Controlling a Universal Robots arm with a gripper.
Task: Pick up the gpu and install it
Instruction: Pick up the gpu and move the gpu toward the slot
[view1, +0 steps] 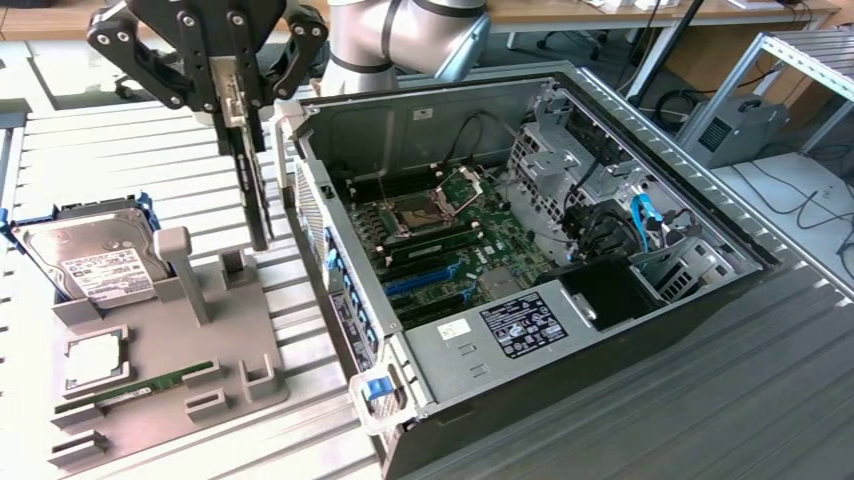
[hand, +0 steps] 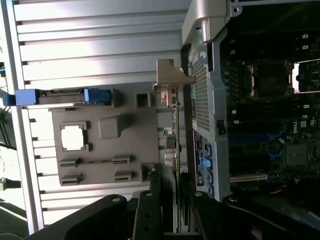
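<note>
Above the gray holder (view1: 174, 350) on the desk (view1: 134, 160), my claw (view1: 231, 92) grips the graphics card (view1: 254, 185), which hangs upright. It is just beside the open computer case (view1: 387, 130).

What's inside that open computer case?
A green motherboard with a processor socket, blue slots and cables. A black cover hides whatever sits beneath it.

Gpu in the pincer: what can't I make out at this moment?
- gpu face: edge-on in both views, so its details are unreadable.
- pincer upper body: cut off by the exterior view's top edge.
- hard drive label text: exterior view, too small to read.
</note>
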